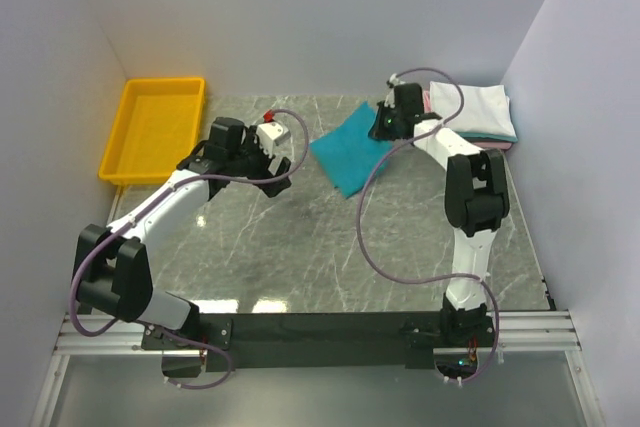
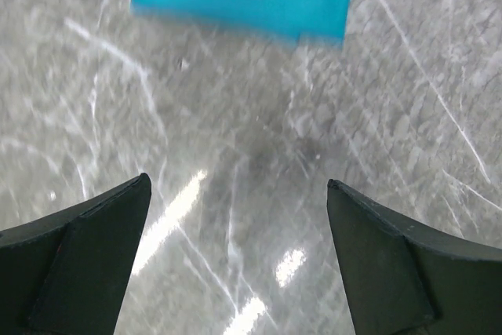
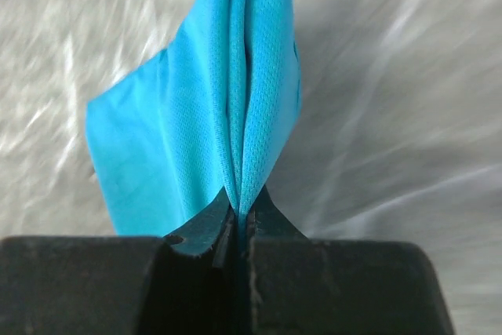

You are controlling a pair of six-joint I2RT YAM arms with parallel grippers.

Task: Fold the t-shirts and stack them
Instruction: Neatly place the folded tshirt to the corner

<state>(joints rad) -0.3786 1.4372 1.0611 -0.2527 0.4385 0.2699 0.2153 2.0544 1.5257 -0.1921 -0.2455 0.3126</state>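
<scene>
Top external view: my right gripper [image 1: 382,130] is pinched on the right edge of the teal t-shirt [image 1: 348,155], which lies mid-table. The folded stack [image 1: 478,112] sits just right of it, nearest my right arm. My left gripper [image 2: 239,186] hangs wide, holding nothing.

teal t-shirt [image 1: 350,150]: folded flat mid-table (one edge pinched up) | folded stack [image 1: 478,112]: white on top, far right

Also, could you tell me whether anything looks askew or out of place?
The teal t-shirt lies diagonally, askew to the table edges, its edge pinched in the right end effector, apart from the stack at back right.
</scene>
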